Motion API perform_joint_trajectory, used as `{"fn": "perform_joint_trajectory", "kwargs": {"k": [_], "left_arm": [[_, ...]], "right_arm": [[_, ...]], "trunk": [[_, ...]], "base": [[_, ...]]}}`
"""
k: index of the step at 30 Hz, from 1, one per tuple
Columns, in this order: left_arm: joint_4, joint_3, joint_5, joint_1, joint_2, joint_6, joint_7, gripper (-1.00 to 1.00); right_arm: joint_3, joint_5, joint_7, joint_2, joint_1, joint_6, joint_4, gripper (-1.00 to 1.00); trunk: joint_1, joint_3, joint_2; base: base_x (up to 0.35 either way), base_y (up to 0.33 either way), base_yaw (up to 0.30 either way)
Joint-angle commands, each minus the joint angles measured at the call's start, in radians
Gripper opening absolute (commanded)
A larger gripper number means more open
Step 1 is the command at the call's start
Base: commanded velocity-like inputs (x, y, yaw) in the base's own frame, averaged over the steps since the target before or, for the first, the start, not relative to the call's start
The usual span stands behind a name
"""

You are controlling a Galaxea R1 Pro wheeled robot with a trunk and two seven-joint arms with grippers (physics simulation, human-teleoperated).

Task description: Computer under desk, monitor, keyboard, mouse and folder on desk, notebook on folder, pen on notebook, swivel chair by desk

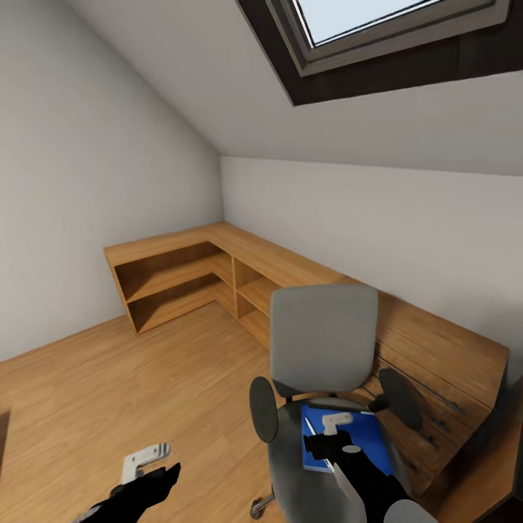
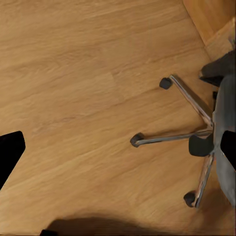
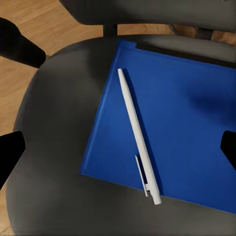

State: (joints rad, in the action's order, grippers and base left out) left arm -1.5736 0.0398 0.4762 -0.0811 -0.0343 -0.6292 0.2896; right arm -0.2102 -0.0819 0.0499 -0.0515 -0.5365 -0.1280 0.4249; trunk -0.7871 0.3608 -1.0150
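**Right gripper above folder and pen on chair seat**

Swivel chair [image 1: 323,363]: grey, standing on wooden floor [image 1: 109,392] just beside a low L-shaped wooden shelf unit [image 1: 218,269] along the walls, backrest toward the unit. Chrome star base and castors [image 2: 172,135] visible from the left wrist camera.

Folder [image 3: 172,132]: bright blue, flat on the seat, toward the backrest side. Also visible from the head camera [image 1: 363,436], partly covered by the right arm.

Pen [image 3: 136,132]: whitish, lying on top of the folder, running diagonally to its edges, clip end near the folder's front edge.

Right gripper [image 3: 118,147]: positioned over the seat, above folder and pen, not touching either. Fingers [image 3: 9,152] spread wide at opposite edges of the wrist picture; released, holding nothing.

Left gripper [image 1: 145,459]: held low over bare floor, beside the chair base. Fingers [image 2: 10,150] far apart; released, holding nothing.

Skylight [image 1: 385,29] set in the sloped ceiling.
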Motion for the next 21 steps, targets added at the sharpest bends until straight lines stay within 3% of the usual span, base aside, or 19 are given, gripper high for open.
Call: {"fn": "perform_joint_trajectory", "kwargs": {"k": [1,5,21], "left_arm": [[-0.034,0.0,0.013,0.001,0.039,-0.054,0.013,1.0],[-0.039,-0.004,0.01,0.001,0.066,-0.068,0.016,1.0],[-0.025,-0.036,0.009,0.001,0.067,-0.066,0.016,1.0]], "right_arm": [[-0.007,-0.008,0.006,0.001,0.0,-0.005,0.009,1.0],[-0.006,-0.008,0.006,0.007,0.0,-0.005,0.012,1.0],[-0.005,-0.01,-0.001,0.022,0.0,-0.005,0.014,1.0]], "trunk": [[-0.004,0.004,-0.008],[-0.019,0.017,-0.036],[-0.081,0.067,-0.148]], "base": [[0.0,0.0,0.0],[0.0,0.0,0.0],[0.0,0.0,0.0]]}}
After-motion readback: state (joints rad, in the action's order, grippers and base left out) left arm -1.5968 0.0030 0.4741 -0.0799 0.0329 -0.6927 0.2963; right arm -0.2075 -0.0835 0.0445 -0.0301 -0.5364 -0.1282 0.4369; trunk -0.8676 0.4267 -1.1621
